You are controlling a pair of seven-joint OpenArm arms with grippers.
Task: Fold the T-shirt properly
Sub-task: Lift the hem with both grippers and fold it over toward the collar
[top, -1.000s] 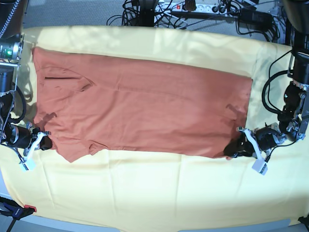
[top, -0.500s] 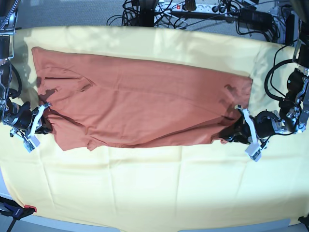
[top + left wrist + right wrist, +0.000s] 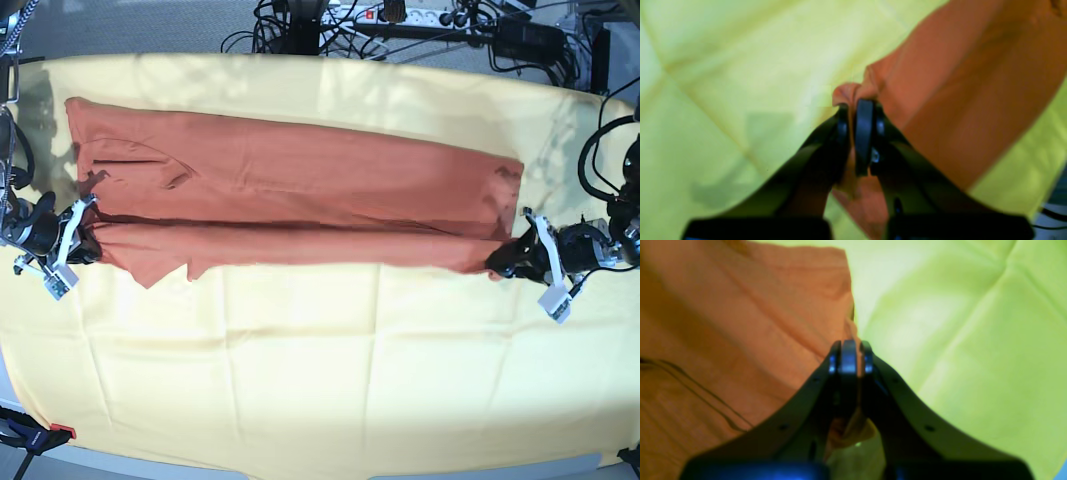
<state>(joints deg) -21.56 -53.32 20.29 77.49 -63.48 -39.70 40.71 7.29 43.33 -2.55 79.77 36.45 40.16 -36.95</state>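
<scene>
The rust-orange T-shirt lies spread across the yellow cloth, its near long edge lifted and drawn taut between the two arms. My left gripper, on the right of the base view, is shut on the shirt's near right corner; the left wrist view shows orange cloth bunched between its fingers. At the base view's left, my right gripper is shut on the near left corner. Orange fabric pinched in its fingers shows in the right wrist view. A sleeve tip hangs below the lifted edge.
A large pale yellow cloth covers the table under the shirt. Cables and a power strip lie behind the table's far edge. A red-and-black clamp sits at the near left corner.
Both grippers have lifted the shirt's near edge and carried it toward the far side. The visible shirt has narrowed and a long shadowed crease now runs across its middle.
</scene>
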